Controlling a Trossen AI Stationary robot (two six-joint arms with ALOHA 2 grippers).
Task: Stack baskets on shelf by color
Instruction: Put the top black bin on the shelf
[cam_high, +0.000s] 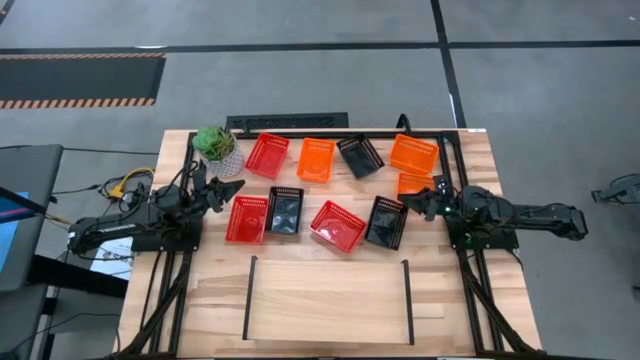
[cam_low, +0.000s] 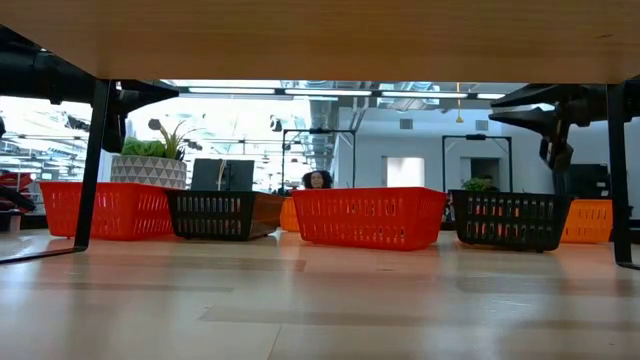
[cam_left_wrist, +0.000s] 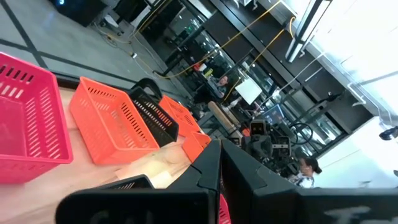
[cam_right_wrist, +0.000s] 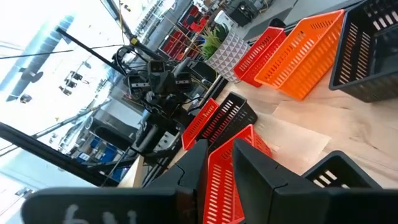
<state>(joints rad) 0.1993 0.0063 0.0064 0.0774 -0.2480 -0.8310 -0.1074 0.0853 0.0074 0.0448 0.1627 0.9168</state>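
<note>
Nine mesh baskets rest on their bases on the table's far half. The far row holds a red basket (cam_high: 267, 155), an orange one (cam_high: 316, 160), a black one (cam_high: 360, 155) and two orange ones (cam_high: 413, 153), (cam_high: 412, 183). The nearer row holds red (cam_high: 246, 219), black (cam_high: 284, 211), red (cam_high: 338, 225) and black (cam_high: 386, 221). The shelf (cam_high: 328, 300) sits near the front edge with nothing on it. My left gripper (cam_high: 222, 188) is shut, hovering just left of the nearer red basket. My right gripper (cam_high: 424, 200) stands slightly open, right of the black basket.
A potted green plant (cam_high: 213, 142) stands at the far left corner, behind my left gripper. The shelf's black side rails (cam_high: 250, 298), (cam_high: 408, 300) rise on either side of its board. A black tube frame (cam_high: 300, 124) runs along the far edge. Bare wood lies between the baskets and the shelf.
</note>
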